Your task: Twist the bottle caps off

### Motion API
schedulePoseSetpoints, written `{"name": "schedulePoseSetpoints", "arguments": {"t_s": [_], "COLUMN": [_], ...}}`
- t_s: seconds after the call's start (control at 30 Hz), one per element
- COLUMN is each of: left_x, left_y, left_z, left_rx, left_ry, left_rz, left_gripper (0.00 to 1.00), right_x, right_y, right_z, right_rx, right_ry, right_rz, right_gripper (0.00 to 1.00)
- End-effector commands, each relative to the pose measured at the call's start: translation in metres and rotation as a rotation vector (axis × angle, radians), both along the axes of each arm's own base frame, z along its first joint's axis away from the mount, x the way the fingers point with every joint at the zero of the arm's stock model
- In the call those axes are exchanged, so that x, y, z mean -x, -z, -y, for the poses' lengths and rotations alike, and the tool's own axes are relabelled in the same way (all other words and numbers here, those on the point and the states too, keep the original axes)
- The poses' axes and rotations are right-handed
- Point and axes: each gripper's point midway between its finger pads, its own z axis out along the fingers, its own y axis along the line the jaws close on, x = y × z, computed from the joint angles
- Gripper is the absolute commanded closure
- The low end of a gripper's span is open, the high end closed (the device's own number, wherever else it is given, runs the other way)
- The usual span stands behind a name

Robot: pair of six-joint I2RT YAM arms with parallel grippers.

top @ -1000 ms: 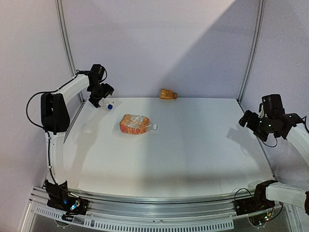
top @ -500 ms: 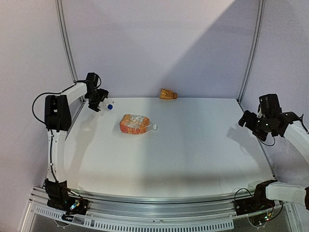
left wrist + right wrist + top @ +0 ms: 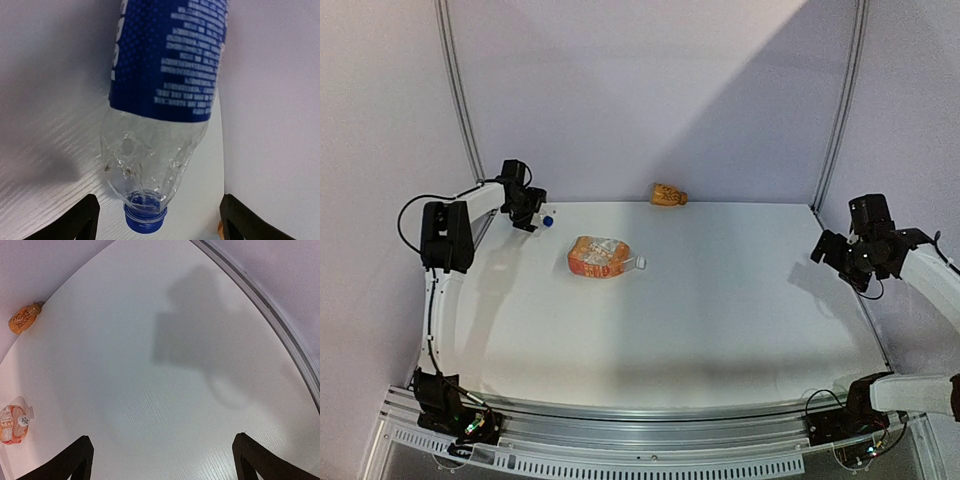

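Note:
The slim clear water bottle with a blue label lies at the table's back-left corner, its dark blue cap pointing toward the wrist camera. My left gripper is open, with one finger on each side of the cap and neither touching it. The orange flat-sided bottle lies on its side near the middle-left, its white cap pointing right. My right gripper is open with nothing between its fingers, above bare table at the right edge.
A small orange object lies against the back wall. The left wall stands close beside the water bottle. A metal rail runs along the table's right edge, near the right gripper. Both arm bases sit at the near edge.
My left arm has dropped and drawn in over the water bottle in the back-left corner. The right gripper has drifted slightly left. Both bottles lie where they were.

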Motion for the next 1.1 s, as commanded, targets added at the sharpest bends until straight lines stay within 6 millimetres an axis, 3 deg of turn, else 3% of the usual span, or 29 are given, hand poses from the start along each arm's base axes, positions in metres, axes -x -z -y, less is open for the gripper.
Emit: {"name": "schedulePoseSetpoints", "arguments": {"t_s": [0.0, 0.23, 0.4, 0.57, 1.07], "left_x": [-0.011, -0.015, -0.019, -0.018, 0.013], "left_y": [0.011, 0.026, 0.031, 0.033, 0.012], "left_z": [-0.013, -0.02, -0.021, -0.024, -0.031], "left_rx": [0.023, 0.015, 0.021, 0.02, -0.064], "left_ry": [-0.043, -0.066, -0.071, -0.07, 0.034], "left_rz": [0.012, -0.003, -0.003, -0.01, -0.033], "left_gripper": [0.16, 0.2, 0.3, 0.48, 0.58], "right_x": [-0.007, -0.01, -0.011, -0.013, -0.023], "right_y": [-0.001, 0.003, 0.004, 0.009, 0.016], "right_z": [0.002, 0.001, 0.001, 0.001, -0.008], "right_rx": [0.009, 0.013, 0.019, 0.017, -0.005], "right_ry": [0.018, 0.014, 0.014, 0.013, -0.02], "right_rz": [0.002, -0.016, -0.022, -0.034, -0.039], "right_gripper": [0.01, 0.01, 0.01, 0.01, 0.01]}}
